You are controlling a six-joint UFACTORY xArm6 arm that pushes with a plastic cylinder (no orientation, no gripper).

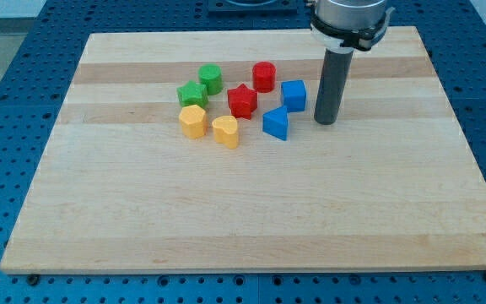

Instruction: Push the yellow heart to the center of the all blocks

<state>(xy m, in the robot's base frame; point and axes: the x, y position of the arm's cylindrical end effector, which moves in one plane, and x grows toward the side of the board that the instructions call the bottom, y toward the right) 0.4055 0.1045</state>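
Observation:
The yellow heart (225,132) lies on the wooden board (251,211), at the lower edge of the cluster of blocks. A yellow hexagon-like block (192,122) sits just to its left. A red star (242,100) is above and to its right. A blue triangular block (277,123) lies to its right, with a blue cube (294,95) above that. A red cylinder (264,76), a green cylinder (210,78) and a green star (192,94) lie along the top. My tip (325,121) stands on the board right of the blue blocks, apart from them.
The board rests on a blue perforated table (24,101). The arm's grey head (350,21) hangs over the board's top right edge.

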